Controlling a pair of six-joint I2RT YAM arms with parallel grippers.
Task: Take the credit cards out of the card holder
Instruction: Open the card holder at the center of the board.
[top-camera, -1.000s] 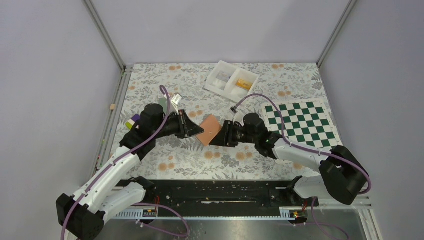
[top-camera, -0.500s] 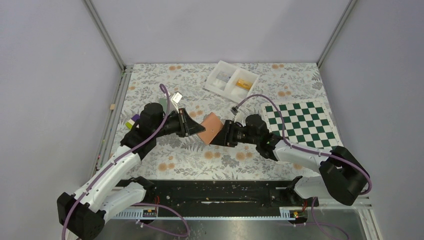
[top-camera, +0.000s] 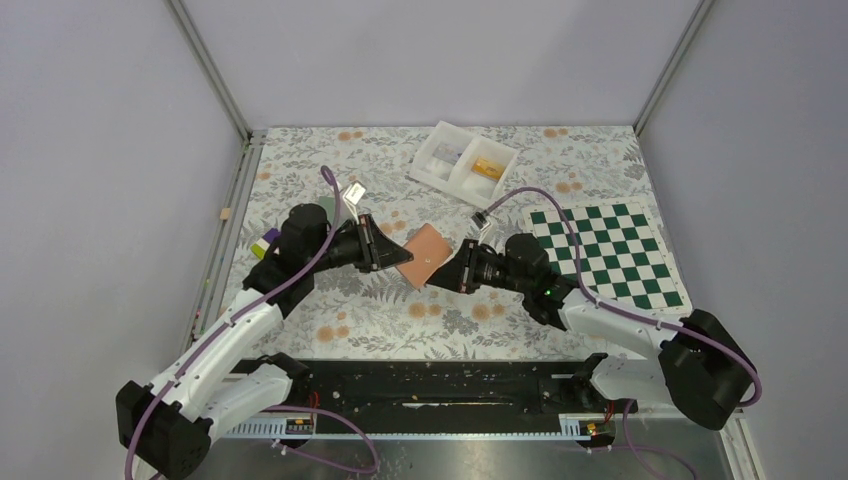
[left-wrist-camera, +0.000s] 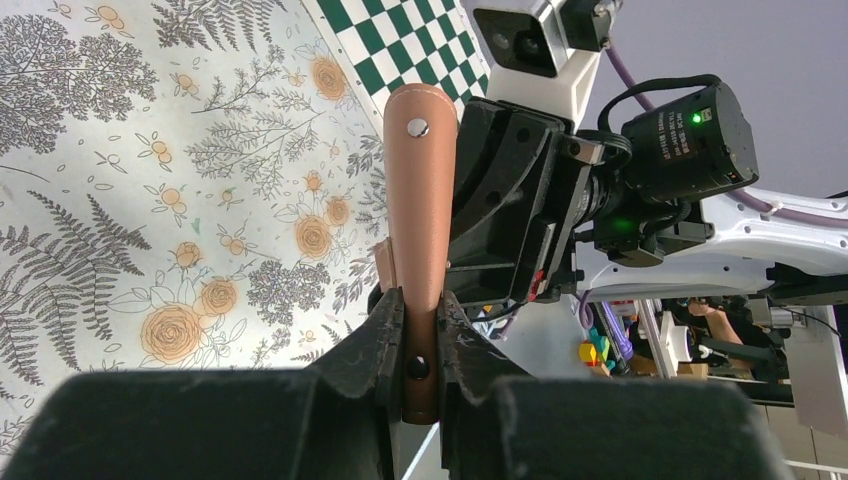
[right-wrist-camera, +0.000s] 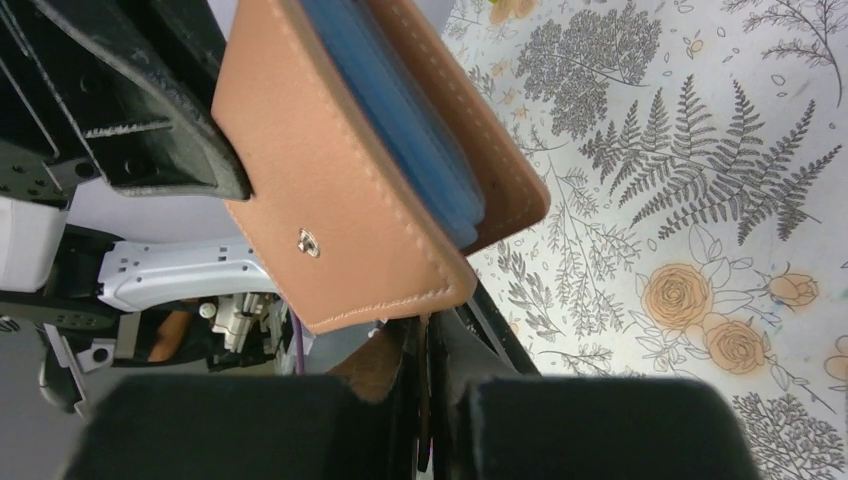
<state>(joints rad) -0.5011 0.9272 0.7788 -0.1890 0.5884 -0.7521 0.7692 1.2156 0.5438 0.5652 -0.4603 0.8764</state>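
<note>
We hold the card holder (top-camera: 424, 256) above the desk (top-camera: 560, 170), left fingers (left-wrist-camera: 375, 335) clamped on its edge, right fingers (right-wrist-camera: 492, 340) pinching its tab. Pulling hard could yank it from either grip.

Pale grey walls (top-camera: 440, 60) enclose a floral-patterned table (top-camera: 380, 322) top

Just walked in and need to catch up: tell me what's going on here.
Both arms hold the holder between them over the table. The left gripper is clamped on one edge, and the right gripper pinches the opposite edge. The cover gapes slightly, showing blue panels. A few cards lie on the table by the left arm. None is being pulled out.
</note>
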